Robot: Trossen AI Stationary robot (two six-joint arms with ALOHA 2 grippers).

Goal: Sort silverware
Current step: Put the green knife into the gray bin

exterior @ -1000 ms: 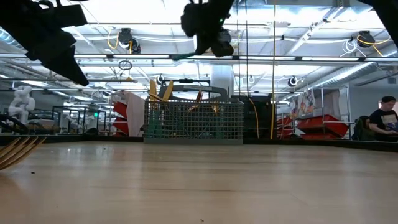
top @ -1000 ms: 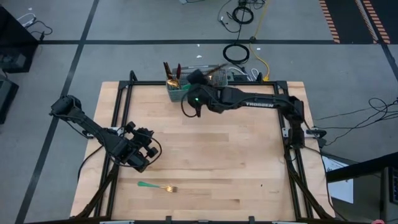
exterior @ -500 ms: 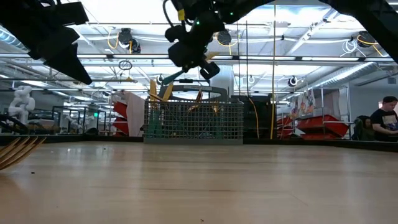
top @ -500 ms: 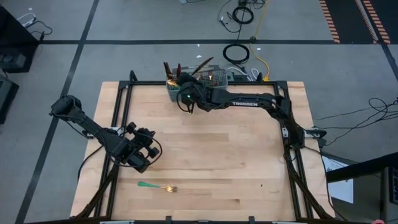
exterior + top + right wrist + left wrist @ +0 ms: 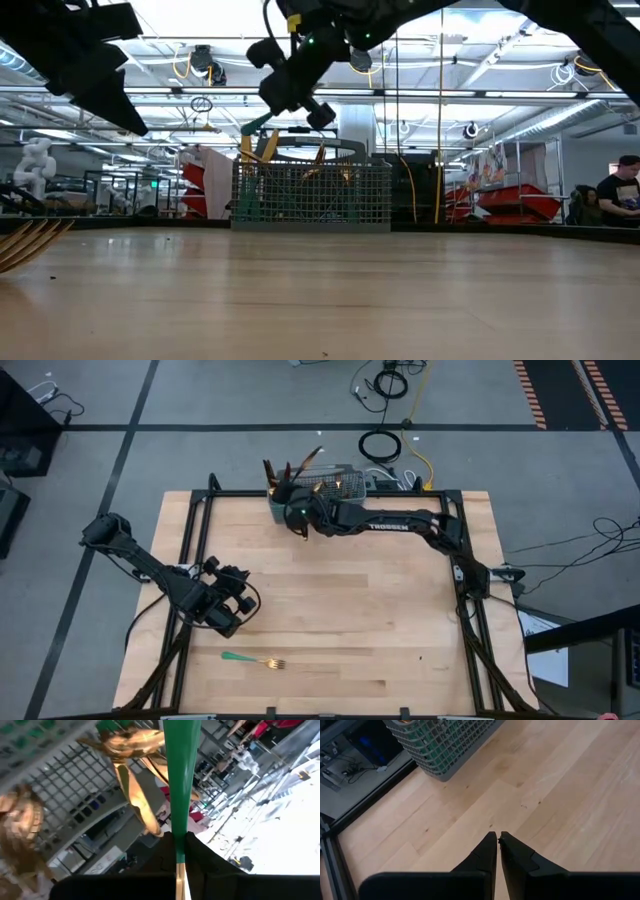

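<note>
Hovering over the grey mesh caddy at the top middle of the high view, the right gripper has its fingers clamped on the teal handle of one utensil, which the right wrist view shows running straight out from between them; which kind it is can't be told. More gold-headed silverware already stands in the caddy, sticking up above the rim. One fork lies alone on the wooden table at the lower left. Just above it, the left gripper waits with its fingertips nearly touching and nothing between them.
</note>
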